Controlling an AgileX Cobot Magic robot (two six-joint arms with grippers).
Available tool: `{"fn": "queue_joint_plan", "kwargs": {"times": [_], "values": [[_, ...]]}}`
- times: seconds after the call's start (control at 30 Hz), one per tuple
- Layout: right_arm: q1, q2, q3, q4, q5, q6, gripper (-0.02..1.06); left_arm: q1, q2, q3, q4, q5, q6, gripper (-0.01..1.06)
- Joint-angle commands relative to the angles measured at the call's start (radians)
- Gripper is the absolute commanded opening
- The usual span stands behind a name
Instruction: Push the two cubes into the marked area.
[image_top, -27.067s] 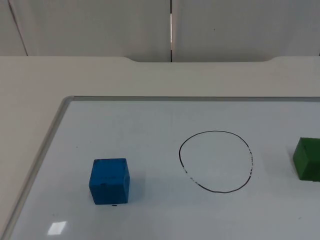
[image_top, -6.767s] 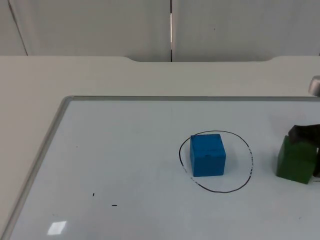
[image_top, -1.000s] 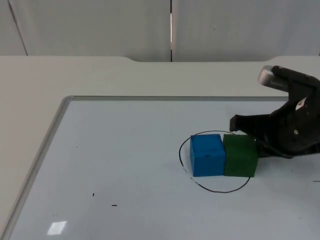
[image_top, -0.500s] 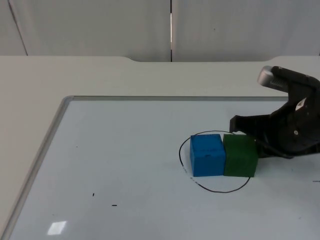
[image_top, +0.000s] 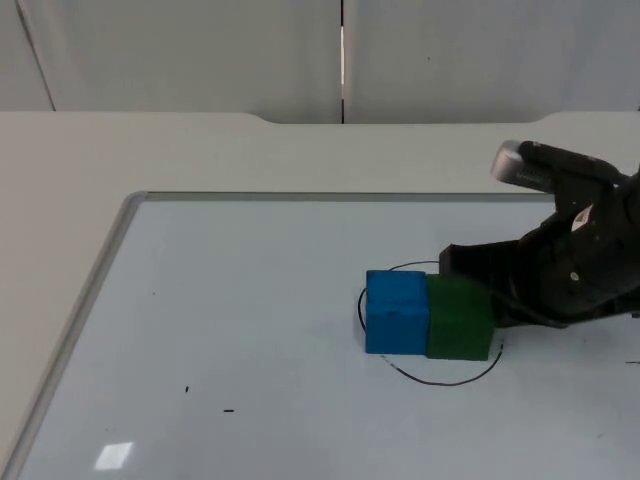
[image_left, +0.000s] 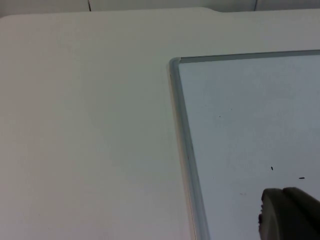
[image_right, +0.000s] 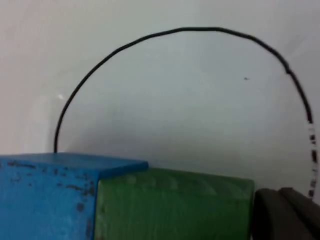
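A blue cube (image_top: 397, 312) and a green cube (image_top: 458, 318) sit side by side and touching on the whiteboard, inside the black hand-drawn circle (image_top: 440, 382). The blue cube's left face stands close to the circle's left line. My right gripper (image_top: 500, 298) is shut and presses against the green cube's right side. In the right wrist view the blue cube (image_right: 45, 195) and green cube (image_right: 175, 205) are close up, with a black fingertip (image_right: 285, 215) beside the green one and the circle line (image_right: 175, 31) beyond. My left gripper (image_left: 287, 215) is shut and waits over the board's left part.
The whiteboard's metal frame (image_top: 110, 260) runs along the left and far sides; its corner (image_left: 174, 62) is in the left wrist view. Small black marks (image_top: 228, 410) dot the board at the front left. Bare table (image_top: 60, 200) lies left of the frame.
My right gripper has moved left, shoving the green cube, which pushed the blue cube left toward the circle's left line.
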Motion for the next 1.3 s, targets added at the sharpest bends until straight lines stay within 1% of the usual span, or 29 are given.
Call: {"fn": "queue_joint_plan", "kwargs": {"times": [0.0, 0.07, 0.13, 0.17, 0.23, 0.3, 0.33, 0.37, 0.43, 0.5, 0.57, 0.63, 0.67, 0.73, 0.87, 1.0, 1.1, 1.13, 1.17, 1.27], "values": [[0.008, 0.002, -0.003, -0.003, -0.027, 0.004, 0.0, 0.004, -0.004, 0.004, 0.004, -0.01, -0.004, 0.0], [0.001, 0.002, -0.003, -0.003, -0.027, 0.004, 0.0, 0.004, -0.004, 0.004, 0.004, -0.01, -0.004, 0.0], [-0.017, 0.002, -0.003, -0.032, -0.023, 0.0, 0.0, 0.004, -0.004, 0.004, 0.004, -0.01, -0.004, 0.0], [-0.017, 0.002, -0.003, -0.032, -0.023, 0.0, 0.0, 0.004, -0.004, 0.004, 0.004, -0.01, -0.004, 0.0], [-0.053, 0.002, -0.003, -0.053, -0.01, 0.0, 0.0, 0.004, -0.004, 0.004, 0.004, -0.01, -0.004, 0.0], [-0.09, 0.002, -0.003, -0.06, 0.02, -0.006, 0.0, 0.004, -0.004, 0.004, 0.004, -0.01, -0.004, 0.0], [-0.11, 0.002, -0.003, -0.06, 0.041, -0.028, 0.0, 0.004, -0.004, 0.004, 0.004, -0.01, -0.004, 0.0], [-0.11, 0.002, -0.003, -0.06, 0.041, -0.028, 0.0, 0.004, -0.004, 0.004, 0.004, -0.01, -0.004, 0.0], [-0.141, -0.005, -0.003, -0.064, 0.08, -0.072, 0.0, 0.004, -0.004, 0.004, 0.004, -0.01, -0.004, 0.0], [-0.167, -0.024, -0.003, -0.105, 0.118, -0.094, 0.0, 0.004, -0.004, 0.004, 0.004, -0.01, -0.004, 0.0], [-0.176, -0.044, -0.003, -0.123, 0.13, -0.106, 0.0, 0.004, -0.004, 0.004, 0.004, -0.01, -0.004, 0.0], [-0.184, -0.096, -0.003, -0.17, 0.153, -0.109, 0.0, 0.004, -0.004, 0.004, 0.004, -0.01, -0.004, 0.0], [-0.189, -0.157, -0.003, -0.204, 0.168, -0.109, 0.0, 0.004, -0.004, 0.004, 0.004, -0.01, -0.004, 0.0], [-0.189, -0.18, -0.003, -0.215, 0.171, -0.109, 0.0, 0.004, -0.004, 0.004, 0.004, -0.01, -0.004, 0.0], [-0.189, -0.413, -0.003, -0.295, 0.233, -0.109, 0.0, 0.004, -0.004, 0.004, 0.004, -0.01, -0.004, 0.0], [-0.189, -0.54, -0.003, -0.337, 0.29, -0.109, 0.0, 0.004, -0.004, 0.004, 0.004, -0.01, -0.004, 0.0], [-0.189, -0.685, -0.003, -0.378, 0.365, -0.109, 0.0, 0.004, -0.004, 0.004, 0.004, -0.01, -0.004, 0.0], [-0.189, -0.685, -0.003, -0.378, 0.365, -0.109, 0.0, 0.004, -0.004, 0.004, 0.004, -0.01, -0.004, 0.0], [-0.189, -0.759, -0.003, -0.398, 0.399, -0.109, 0.0, 0.004, -0.004, 0.004, 0.004, -0.01, -0.004, 0.0], [-0.189, -0.886, -0.003, -0.419, 0.459, -0.109, 0.0, 0.004, -0.004, 0.004, 0.004, -0.01, -0.004, 0.0]]}}
